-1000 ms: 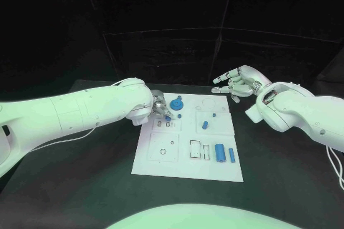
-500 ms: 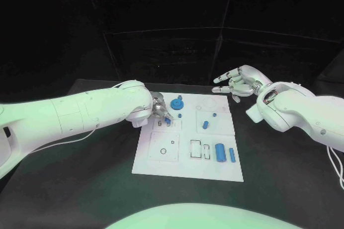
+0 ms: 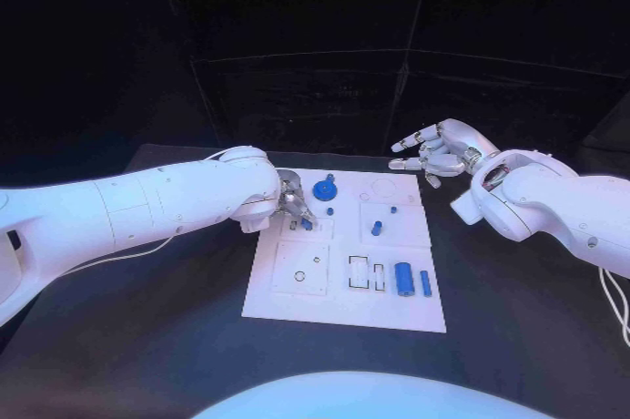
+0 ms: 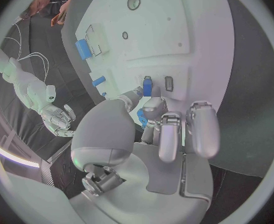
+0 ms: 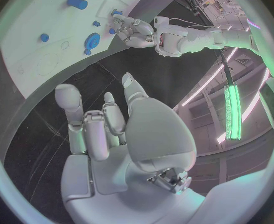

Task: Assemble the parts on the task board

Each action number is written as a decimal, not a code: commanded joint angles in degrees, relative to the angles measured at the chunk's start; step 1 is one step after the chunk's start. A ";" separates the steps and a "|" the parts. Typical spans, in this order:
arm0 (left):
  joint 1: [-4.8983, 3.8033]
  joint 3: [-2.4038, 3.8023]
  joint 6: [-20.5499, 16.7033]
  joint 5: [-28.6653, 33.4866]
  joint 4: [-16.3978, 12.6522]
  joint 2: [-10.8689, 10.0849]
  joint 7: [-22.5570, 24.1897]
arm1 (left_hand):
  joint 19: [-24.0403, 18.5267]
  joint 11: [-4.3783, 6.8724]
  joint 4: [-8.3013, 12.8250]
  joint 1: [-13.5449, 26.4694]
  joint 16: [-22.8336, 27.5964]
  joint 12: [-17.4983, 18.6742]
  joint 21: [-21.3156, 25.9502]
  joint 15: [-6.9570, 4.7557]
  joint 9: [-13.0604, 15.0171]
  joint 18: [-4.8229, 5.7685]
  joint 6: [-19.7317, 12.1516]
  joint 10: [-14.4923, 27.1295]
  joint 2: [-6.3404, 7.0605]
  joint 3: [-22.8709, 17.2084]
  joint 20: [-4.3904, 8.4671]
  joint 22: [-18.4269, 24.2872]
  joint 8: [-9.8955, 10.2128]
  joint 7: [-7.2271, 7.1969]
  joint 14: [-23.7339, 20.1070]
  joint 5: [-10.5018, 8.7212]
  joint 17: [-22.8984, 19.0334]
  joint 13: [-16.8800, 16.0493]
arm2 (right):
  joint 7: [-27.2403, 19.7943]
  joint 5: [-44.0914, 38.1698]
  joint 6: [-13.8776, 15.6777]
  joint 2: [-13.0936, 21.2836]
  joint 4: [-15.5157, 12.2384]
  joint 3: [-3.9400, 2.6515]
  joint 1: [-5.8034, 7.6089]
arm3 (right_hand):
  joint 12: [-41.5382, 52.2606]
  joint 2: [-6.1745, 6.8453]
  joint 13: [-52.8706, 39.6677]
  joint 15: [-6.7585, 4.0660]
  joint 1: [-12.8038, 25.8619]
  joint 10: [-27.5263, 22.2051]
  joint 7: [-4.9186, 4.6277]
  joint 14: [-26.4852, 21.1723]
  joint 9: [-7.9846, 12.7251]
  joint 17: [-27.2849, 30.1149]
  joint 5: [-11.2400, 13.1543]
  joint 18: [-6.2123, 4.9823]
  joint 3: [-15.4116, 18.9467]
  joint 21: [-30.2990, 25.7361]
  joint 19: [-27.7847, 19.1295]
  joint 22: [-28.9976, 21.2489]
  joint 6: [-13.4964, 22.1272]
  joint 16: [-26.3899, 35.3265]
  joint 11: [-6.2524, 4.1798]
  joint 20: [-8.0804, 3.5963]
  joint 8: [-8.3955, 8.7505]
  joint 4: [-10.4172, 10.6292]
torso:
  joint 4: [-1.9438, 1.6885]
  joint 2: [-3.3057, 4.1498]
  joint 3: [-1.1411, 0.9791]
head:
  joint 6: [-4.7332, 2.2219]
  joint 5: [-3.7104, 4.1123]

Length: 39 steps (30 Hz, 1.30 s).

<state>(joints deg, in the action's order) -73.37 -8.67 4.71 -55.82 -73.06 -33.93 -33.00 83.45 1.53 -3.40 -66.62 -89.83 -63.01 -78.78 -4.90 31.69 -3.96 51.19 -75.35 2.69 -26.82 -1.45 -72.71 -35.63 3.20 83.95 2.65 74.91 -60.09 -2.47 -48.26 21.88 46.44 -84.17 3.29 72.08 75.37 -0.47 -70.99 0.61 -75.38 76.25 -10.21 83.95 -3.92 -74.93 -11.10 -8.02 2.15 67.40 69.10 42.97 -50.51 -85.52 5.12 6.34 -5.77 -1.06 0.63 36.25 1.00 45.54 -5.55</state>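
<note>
- The left hand (image 3: pixel 291 203) reaches over the left edge of the task board (image 3: pixel 341 291), fingers (image 4: pixel 150 110) curled down toward its upper left part; the left wrist view shows a small blue part (image 4: pixel 147 86) standing at the fingertips, pinched between the thumb and a finger as far as can be told.
- In the head view that same small part (image 3: pixel 308 223) sits just below the left hand, against the board.
- Just beside the left hand lies a round blue part (image 3: pixel 326 195), with a smaller blue piece (image 3: pixel 330 178) above it near the board's top edge.
- The right hand (image 3: pixel 440 150) hovers off the board's upper right corner, above the dark surface (image 3: pixel 157 346), fingers (image 5: pixel 71 104) apart and lightly bent, holding nothing.
- Nearer the middle of the board a short blue peg (image 3: pixel 377 227) lies on the white plate, with a tiny blue dot (image 3: pixel 394 209) just above it.
- Toward the lower right of the board a thick blue cylinder (image 3: pixel 404 279) lies beside a thin blue bar (image 3: pixel 425 283); left of them are outlined rectangular recesses (image 3: pixel 366 273).
- The board lies flat in the middle of the surface, between the two arms.
</note>
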 commanded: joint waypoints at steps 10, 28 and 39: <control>0.05 -0.05 2.85 -1.52 0.08 0.19 -0.98 | 0.33 -0.06 8.09 0.62 -0.17 -0.38 -0.32 0.02 0.12 0.41 0.23 -0.49 -0.40 -8.67 0.10 -0.16 -0.35 -0.47 6.05 0.12 15.09 -0.04 | -0.03 -0.06 -0.68 -0.21 -0.01 -0.04 0.13 | -0.08 -0.66 0.09 -0.28 0.06 -0.31 0.26 3.54 -0.03 -3.70 -0.21 -0.34 0.36 -0.31 -0.46 -0.23 0.15 0.42 -0.25 0.00 -0.29 0.07 | 0.01 0.03 -0.01 | 0.11 0.10; 0.04 -0.05 3.82 -1.44 0.95 0.81 -1.11 | 0.63 0.37 4.33 6.59 -0.17 -1.33 -0.75 -0.32 0.18 0.54 2.25 -1.11 1.19 -4.74 0.35 -0.97 -0.96 -1.10 6.05 0.14 15.09 -0.79 | -0.05 -0.06 -0.75 -0.32 0.03 -0.04 0.12 | -0.16 -0.68 0.21 -0.29 0.13 -0.40 0.27 3.47 -0.04 -3.38 -0.22 -0.40 0.46 -0.50 -0.61 -0.58 0.10 0.57 -0.25 0.00 -0.34 0.13 | 0.02 0.02 -0.03 | 0.22 0.21; 0.02 -0.04 4.17 -1.04 1.68 1.40 -1.13 | 0.79 0.80 2.63 9.57 -0.17 -2.15 -0.93 -0.70 0.47 0.59 3.15 -1.51 1.80 -3.23 0.67 -1.34 -1.79 -1.61 6.05 0.24 15.09 -1.50 | -0.10 -0.06 -0.83 -0.44 0.08 -0.04 0.12 | -0.27 -0.68 0.36 -0.29 0.21 -0.52 0.27 3.40 -0.04 -3.08 -0.23 -0.49 0.61 -0.79 -0.84 -1.11 0.09 0.72 -0.25 -0.01 -0.37 0.19 | -0.01 0.04 -0.03 | 0.30 0.45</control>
<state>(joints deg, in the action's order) -73.37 -8.68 7.75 -56.92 -71.41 -32.65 -33.65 83.88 2.36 -0.49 -57.52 -89.83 -65.00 -79.50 -5.32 32.16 -3.96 53.89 -76.58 4.45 -30.03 -1.03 -74.00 -37.11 1.53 83.95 2.89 74.91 -61.56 -2.34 -48.26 21.40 46.05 -84.05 3.29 72.07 75.37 -0.70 -70.70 0.61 -75.15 76.03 -10.21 83.95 -3.92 -74.91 -11.15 -8.02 2.40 66.90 68.68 41.90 -50.51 -85.02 4.91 6.34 -5.77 -0.82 0.64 36.29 0.97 45.82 -5.15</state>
